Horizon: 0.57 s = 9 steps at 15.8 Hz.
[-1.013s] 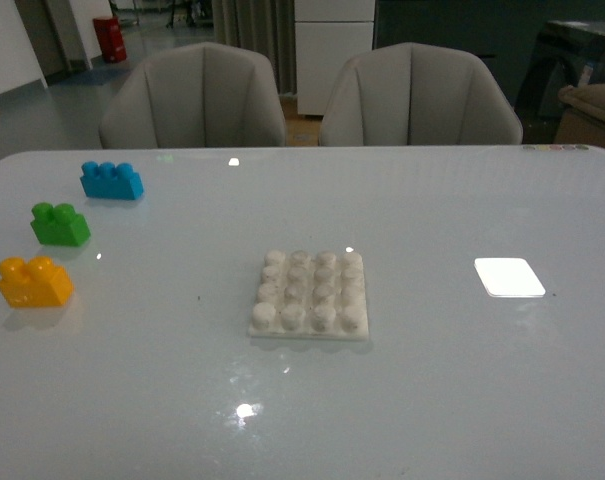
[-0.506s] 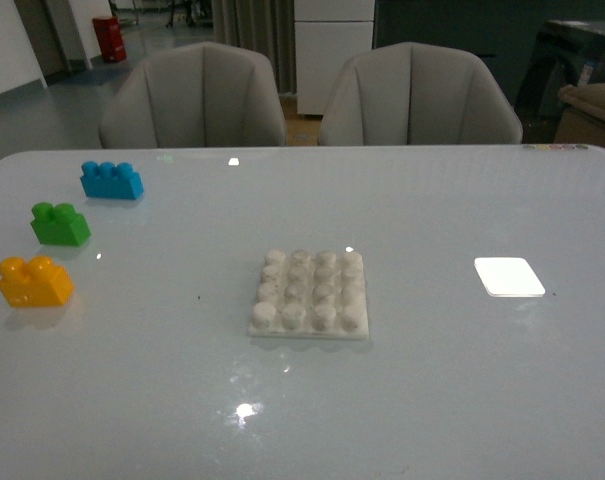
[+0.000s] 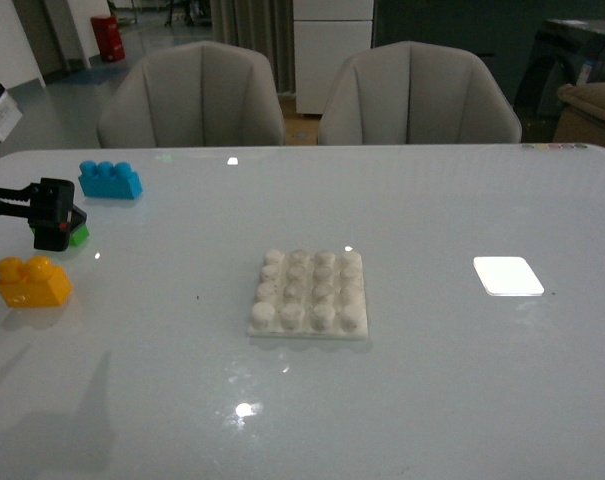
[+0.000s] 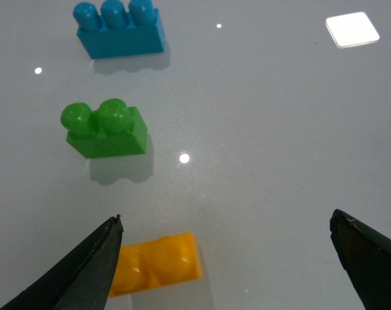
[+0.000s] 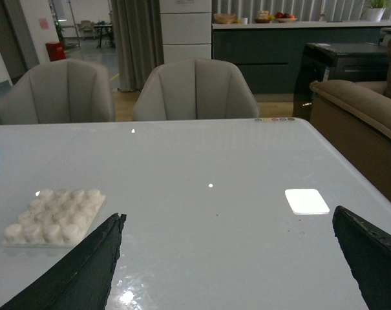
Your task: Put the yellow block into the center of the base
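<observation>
Wide-open left claw [image 4: 225,219] hangs by the yellow block [image 4: 158,263], green brick [image 4: 105,129] just behind the block and blue brick [image 4: 119,29] further back crowd that side, while bare desk [image 3: 162,320] between block and base [image 3: 309,293] gives a clear path and the base's studs lie uncovered, open on every side.

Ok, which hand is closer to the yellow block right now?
Left. The left hand hovers open close over the yellow block, not touching it. The right hand is open and faces the base, with no yellow block in its view.
</observation>
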{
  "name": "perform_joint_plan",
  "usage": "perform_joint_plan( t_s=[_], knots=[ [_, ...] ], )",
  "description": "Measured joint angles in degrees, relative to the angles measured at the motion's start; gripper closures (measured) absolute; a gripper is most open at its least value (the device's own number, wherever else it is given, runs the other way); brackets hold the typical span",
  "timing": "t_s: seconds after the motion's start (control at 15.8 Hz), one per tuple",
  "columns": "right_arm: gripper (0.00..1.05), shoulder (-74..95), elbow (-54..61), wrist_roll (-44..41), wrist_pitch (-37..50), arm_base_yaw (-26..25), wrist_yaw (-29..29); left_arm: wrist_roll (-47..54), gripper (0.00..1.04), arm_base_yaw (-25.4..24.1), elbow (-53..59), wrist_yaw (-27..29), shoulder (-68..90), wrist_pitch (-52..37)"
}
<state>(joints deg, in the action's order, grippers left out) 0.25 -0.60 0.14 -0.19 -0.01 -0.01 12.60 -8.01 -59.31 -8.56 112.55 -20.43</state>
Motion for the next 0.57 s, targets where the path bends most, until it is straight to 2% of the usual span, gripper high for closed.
perform_joint_plan(
  t_s=[0.19,0.57],
  knots=[
    [0.06,0.00,0.00,0.00,0.00,0.00,-0.02,1.40,0.07,-2.19,-7.91,-0.70,5.97,3.32],
    [0.06,0.00,0.00,0.00,-0.02,0.00,0.00,0.48,0.07,-6.51,-9.29,-4.87,8.24,6.82]
  ],
)
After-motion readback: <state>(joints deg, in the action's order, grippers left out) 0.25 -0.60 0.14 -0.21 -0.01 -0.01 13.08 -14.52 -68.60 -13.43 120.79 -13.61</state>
